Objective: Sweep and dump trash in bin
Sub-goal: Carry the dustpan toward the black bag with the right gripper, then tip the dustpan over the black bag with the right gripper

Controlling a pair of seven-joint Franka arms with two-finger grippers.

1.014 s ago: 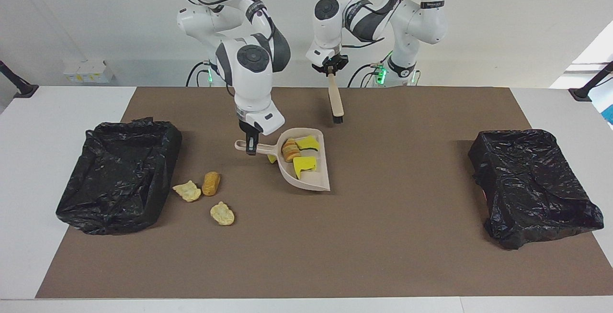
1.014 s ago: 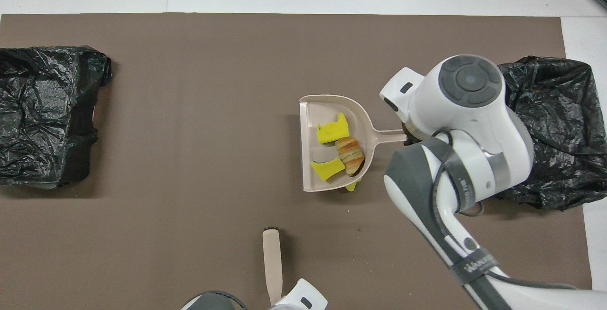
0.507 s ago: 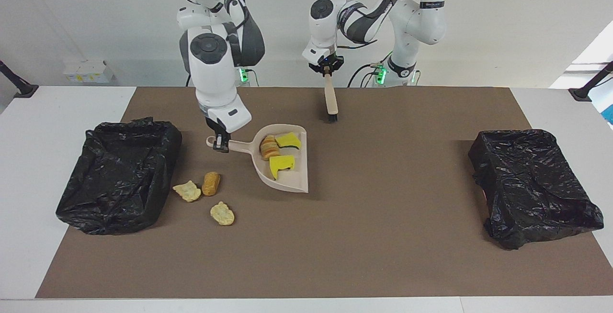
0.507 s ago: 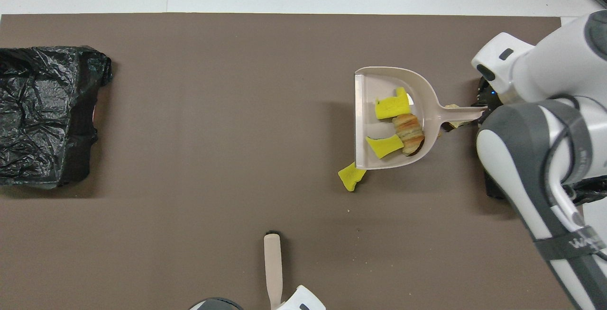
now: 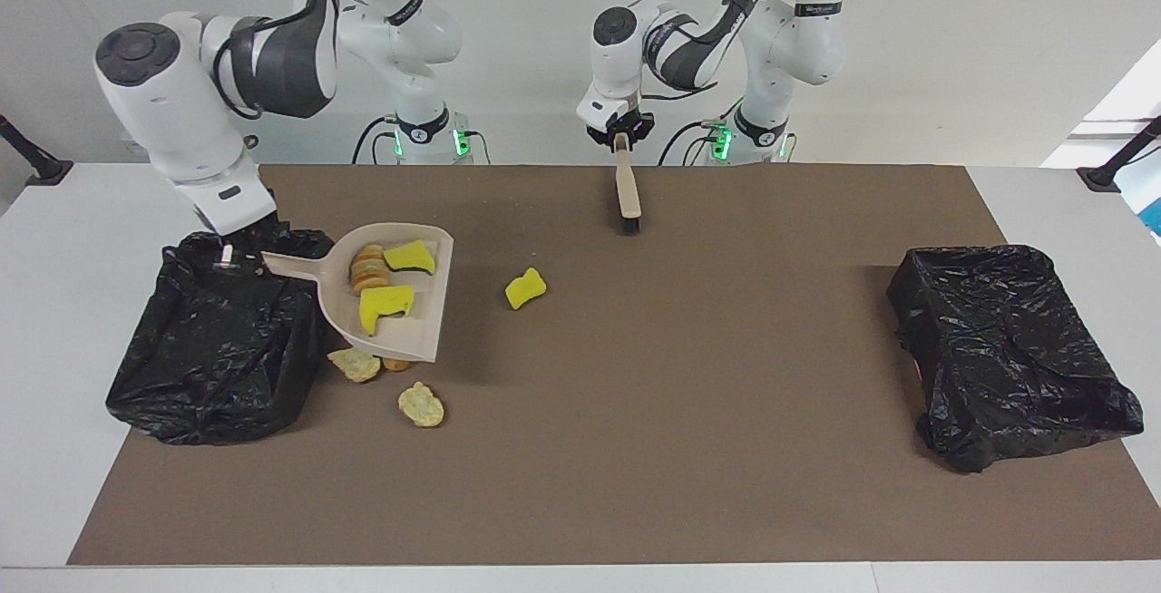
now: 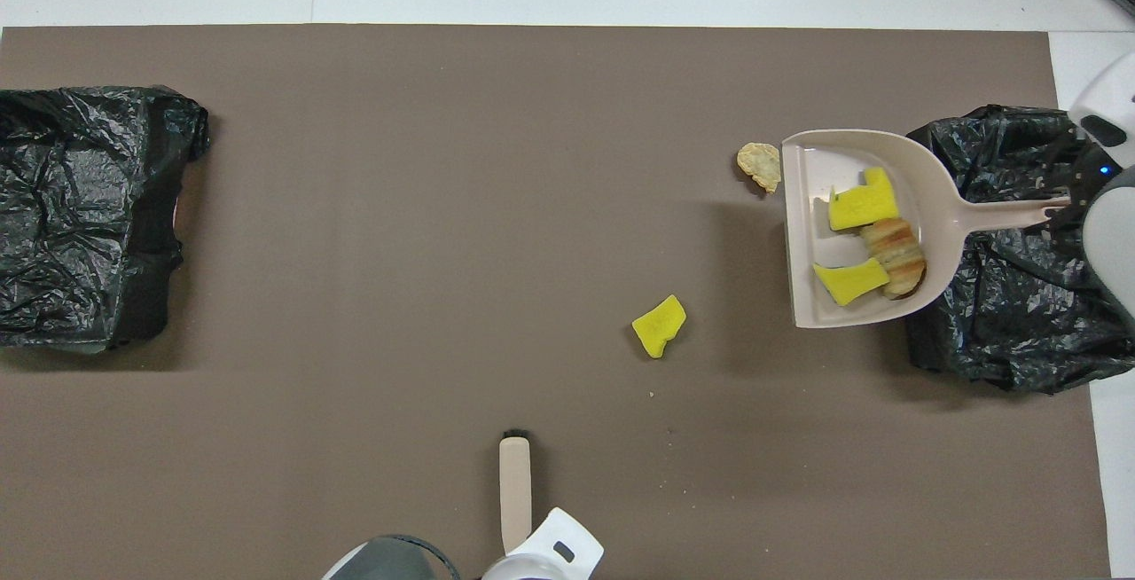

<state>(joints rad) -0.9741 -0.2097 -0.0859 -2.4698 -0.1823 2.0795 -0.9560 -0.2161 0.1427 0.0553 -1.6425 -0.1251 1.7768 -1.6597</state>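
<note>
My right gripper (image 5: 227, 255) is shut on the handle of the beige dustpan (image 5: 422, 335), which hangs tilted beside the black-bagged bin (image 5: 218, 339) at the right arm's end, its handle over the bin. In the pan lie two yellow sponge pieces (image 6: 862, 205) and a striped brown lump (image 6: 896, 245). Loose trash is on the mat: a yellow piece (image 5: 526, 288), two pale beige lumps (image 5: 355, 364) (image 5: 421, 404), and an orange-brown lump (image 5: 395, 364) mostly hidden under the pan. My left gripper (image 5: 619, 135) holds the beige brush (image 5: 628, 194) at a low slant, bristles on the mat.
A second black-bagged bin (image 5: 1007, 348) sits at the left arm's end of the brown mat (image 5: 726, 448). The white table edge (image 5: 54, 303) borders the mat on all sides but the arms' side.
The right arm carried the loaded dustpan from mid-mat to the bin at its end, uncovering a yellow piece left on the mat. The brush barely shifted.
</note>
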